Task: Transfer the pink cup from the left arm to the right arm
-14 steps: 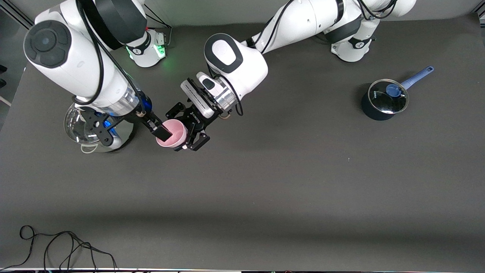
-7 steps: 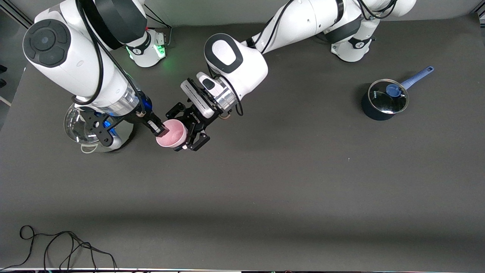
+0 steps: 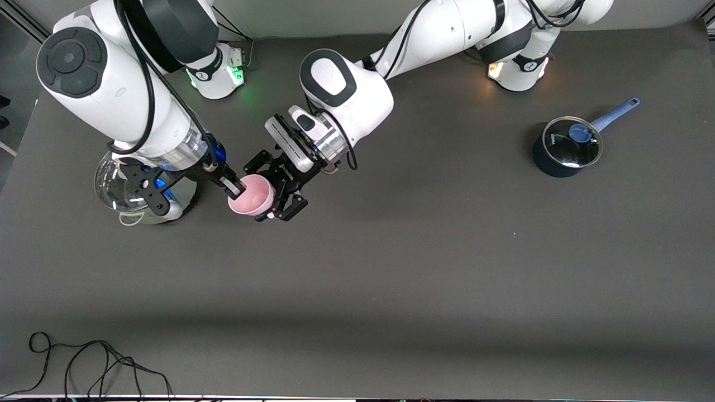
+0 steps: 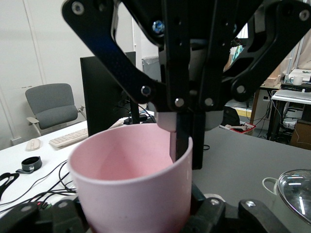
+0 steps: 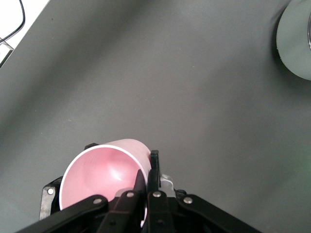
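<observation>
Above the table [image 3: 391, 268], toward the right arm's end, the pink cup [image 3: 252, 195] hangs in the air between the two grippers. The left gripper [image 3: 279, 192], reaching in from its base, is clamped around the cup's body. The right gripper [image 3: 233, 188] has its long fingers pinched on the cup's rim, one finger inside the mouth and one outside; the right wrist view shows the two fingers meeting over the pink wall [image 5: 146, 179], and the left wrist view shows a finger dipping into the cup [image 4: 131, 184]. Both grippers therefore grip the cup at once.

The step in hand looks like the handover itself: the receiving grip is made, and the giving grip is not yet released. The next move probably calls for the left gripper to open and back away from the cup without dragging it, while the right one holds steady on the thin rim. A rim pinch on smooth plastic could let the cup swivel once the other support goes.

A glass lid [image 3: 120, 187] lies under the right arm, and a lidded blue saucepan [image 3: 567, 146] sits toward the left arm's end.
</observation>
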